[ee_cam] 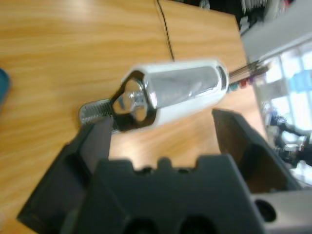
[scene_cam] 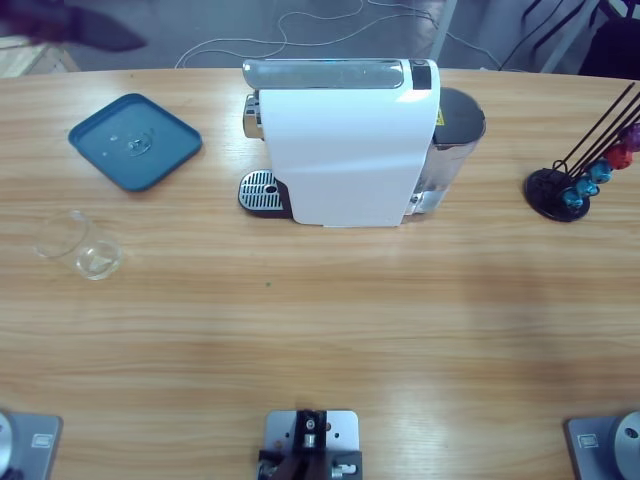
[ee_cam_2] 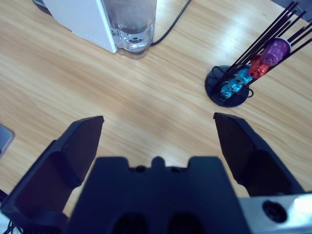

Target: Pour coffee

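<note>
Spread left claw facing coffee machine

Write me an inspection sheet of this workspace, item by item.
Surface: wooden table, no spills seen.
Job's things: white coffee machine at the middle rear, drip grate bare; clear glass standing upright at the table's left, no coffee seen in it.
Clutter: blue tray left of the machine; black capsule rack with coloured capsules at the right.
Grippers: left gripper open, looking at the machine's spout end; right gripper open above bare table near the rack; both hold nothing.
Cables: black lead running from the machine's rear; white cables on the floor beyond.
Surroundings: grey floor behind the table.
</note>
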### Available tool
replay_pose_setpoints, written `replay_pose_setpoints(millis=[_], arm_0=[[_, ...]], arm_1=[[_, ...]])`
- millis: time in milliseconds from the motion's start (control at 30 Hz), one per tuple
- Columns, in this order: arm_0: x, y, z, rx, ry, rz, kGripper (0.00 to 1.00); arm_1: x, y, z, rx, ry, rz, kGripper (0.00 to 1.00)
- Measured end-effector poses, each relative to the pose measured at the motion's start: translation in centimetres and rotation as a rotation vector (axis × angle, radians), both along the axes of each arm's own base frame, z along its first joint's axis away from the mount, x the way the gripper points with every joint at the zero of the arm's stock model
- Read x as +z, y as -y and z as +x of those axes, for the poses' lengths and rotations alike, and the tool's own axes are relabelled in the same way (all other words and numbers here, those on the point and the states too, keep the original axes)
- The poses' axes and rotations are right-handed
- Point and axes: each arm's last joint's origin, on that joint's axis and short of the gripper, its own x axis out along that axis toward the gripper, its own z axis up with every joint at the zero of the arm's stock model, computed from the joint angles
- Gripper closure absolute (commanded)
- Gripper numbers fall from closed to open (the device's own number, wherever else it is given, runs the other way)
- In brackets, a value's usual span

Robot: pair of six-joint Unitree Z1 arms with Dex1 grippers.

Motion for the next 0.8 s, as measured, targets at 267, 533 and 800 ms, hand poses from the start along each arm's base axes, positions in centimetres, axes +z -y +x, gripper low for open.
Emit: replay_pose_setpoints(millis=[267,533,800], arm_0=[[-3.5,4.2,5.1,0.048,-0.258,-0.071,0.245],[-5.2,5.6,7.1,0.074,-0.310,-0.064,1.000],[-4.8,5.9,7.6,0.075,-0.305,-0.078,1.000]], arm_1=[[0.1,0.3,-0.4,0.000,0.015,0.013,0.000],[0.2,0.4,-0.4,0.000,0.018,0.015,0.000],[0.2,0.4,-0.4,0.000,0.018,0.016,0.000]])
